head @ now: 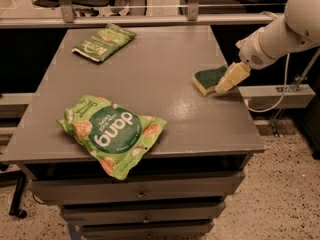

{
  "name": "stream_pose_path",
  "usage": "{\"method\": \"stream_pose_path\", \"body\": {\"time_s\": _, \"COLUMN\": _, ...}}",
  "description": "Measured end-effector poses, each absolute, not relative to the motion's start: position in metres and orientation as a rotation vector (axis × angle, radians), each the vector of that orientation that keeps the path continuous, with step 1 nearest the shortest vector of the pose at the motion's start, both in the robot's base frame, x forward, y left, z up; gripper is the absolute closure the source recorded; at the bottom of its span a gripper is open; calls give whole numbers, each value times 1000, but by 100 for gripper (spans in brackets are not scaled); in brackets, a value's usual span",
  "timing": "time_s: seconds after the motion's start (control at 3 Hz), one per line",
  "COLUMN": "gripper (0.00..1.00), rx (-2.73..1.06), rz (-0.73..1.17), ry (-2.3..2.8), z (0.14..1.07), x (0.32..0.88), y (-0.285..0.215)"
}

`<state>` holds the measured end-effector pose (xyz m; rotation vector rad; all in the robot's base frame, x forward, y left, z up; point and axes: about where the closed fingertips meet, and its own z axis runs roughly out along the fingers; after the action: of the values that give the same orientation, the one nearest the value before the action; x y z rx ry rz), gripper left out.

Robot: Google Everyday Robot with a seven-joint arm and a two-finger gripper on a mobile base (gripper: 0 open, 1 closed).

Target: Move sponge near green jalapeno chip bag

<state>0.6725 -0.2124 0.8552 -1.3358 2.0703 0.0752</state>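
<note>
The sponge point(206, 79), dark green on top with a pale yellow base, lies near the table's right edge. My gripper point(231, 79) comes in from the right on a white arm and sits at the sponge's right side, low over the table, touching or nearly touching it. The green jalapeno chip bag point(103, 42), flat and olive green, lies at the table's far left corner, well away from the sponge.
A large bright green "dang" bag point(112, 132) lies at the front left of the grey table point(165, 109), overhanging the front edge. Drawers are below the tabletop. A rail and chairs stand behind the table. A white cable hangs at the right.
</note>
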Motion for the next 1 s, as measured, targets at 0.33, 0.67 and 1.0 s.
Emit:
{"method": "stream_pose_path", "body": {"time_s": 0.33, "gripper": 17, "rx": -1303, "rz": 99, "ry": 2104, "z": 841, "x": 681, "y": -215}}
{"method": "stream_pose_path", "body": {"time_s": 0.67, "gripper": 41, "rx": -1272, "rz": 124, "ry": 2128, "z": 837, "x": 684, "y": -217}}
{"method": "stream_pose_path", "body": {"time_s": 1.0, "gripper": 64, "rx": -1254, "rz": 145, "ry": 2127, "z": 843, "x": 684, "y": -215}}
